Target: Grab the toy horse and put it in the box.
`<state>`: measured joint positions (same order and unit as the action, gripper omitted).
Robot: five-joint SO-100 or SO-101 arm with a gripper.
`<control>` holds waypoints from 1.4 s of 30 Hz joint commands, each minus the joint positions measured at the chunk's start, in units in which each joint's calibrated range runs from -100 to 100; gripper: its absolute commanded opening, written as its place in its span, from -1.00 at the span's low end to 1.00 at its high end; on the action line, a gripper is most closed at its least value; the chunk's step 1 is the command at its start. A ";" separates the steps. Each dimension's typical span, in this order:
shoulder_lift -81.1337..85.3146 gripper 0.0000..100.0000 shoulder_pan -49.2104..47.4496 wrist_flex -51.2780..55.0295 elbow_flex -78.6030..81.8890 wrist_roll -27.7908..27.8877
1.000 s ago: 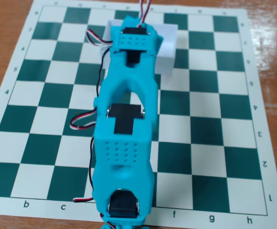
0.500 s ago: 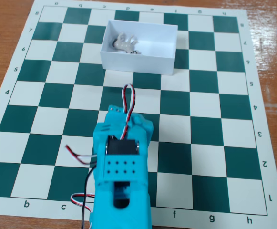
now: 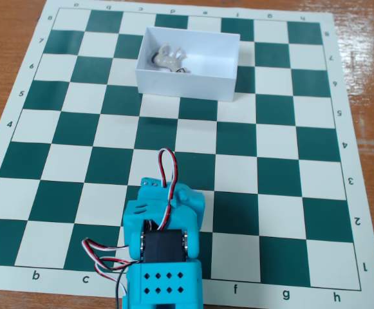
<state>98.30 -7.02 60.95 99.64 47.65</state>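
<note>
Where one box (image 3: pixel 193 82) sits, one toy horse (image 3: pixel 168 59) lies inside.

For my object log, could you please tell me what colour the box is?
White, shown best in the fixed view: the box sits on the green-and-cream chessboard.

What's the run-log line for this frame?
toy horse: inside box, left part | arm: retracted, near board edge | gripper: state unclear
</note>
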 commanded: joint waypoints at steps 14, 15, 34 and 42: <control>1.26 -1.00 0.09 14.88 0.36 0.34; 1.26 -1.00 0.09 14.88 0.36 0.34; 1.26 -1.00 0.09 14.88 0.36 0.34; 1.26 -1.00 0.09 14.88 0.36 0.34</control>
<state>99.15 -6.50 75.66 99.64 47.85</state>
